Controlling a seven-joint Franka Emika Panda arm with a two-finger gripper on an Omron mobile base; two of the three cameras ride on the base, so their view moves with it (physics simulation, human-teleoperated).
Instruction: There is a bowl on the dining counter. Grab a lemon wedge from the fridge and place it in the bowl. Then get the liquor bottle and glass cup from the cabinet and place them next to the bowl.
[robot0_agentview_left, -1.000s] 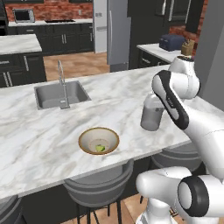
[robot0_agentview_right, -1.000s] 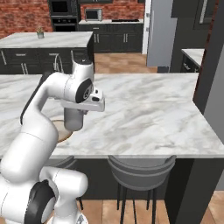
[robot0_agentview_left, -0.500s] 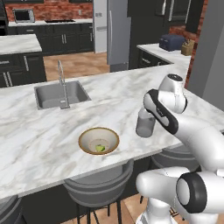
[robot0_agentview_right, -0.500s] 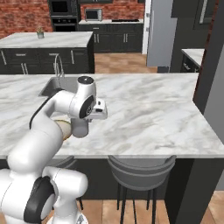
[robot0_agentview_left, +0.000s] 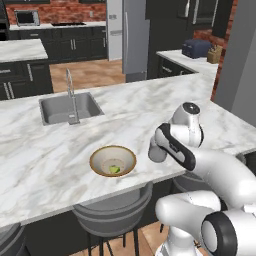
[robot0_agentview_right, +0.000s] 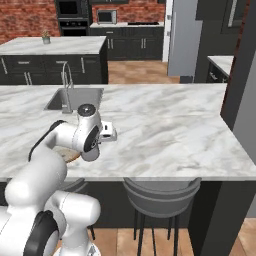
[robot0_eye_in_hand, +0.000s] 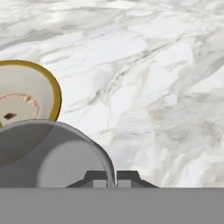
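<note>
Gripper (robot0_eye_in_hand: 112, 181): clenched on the glass cup's (robot0_eye_in_hand: 52, 153) rim, lower frame, carrying it by 1 wall.
Bowl (robot0_agentview_left: 113, 161): centre-left, lemon wedge (robot0_agentview_left: 115, 169) inside; cup held just beside it for placement.

Arm folded low, gripper (robot0_eye_in_hand: 112, 181) closed

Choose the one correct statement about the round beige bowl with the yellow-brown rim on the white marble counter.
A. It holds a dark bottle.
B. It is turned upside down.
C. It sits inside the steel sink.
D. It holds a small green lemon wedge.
D: the left base view shows the round beige bowl standing upright on the white marble counter, away from the steel sink, with a small green lemon wedge inside.
</note>
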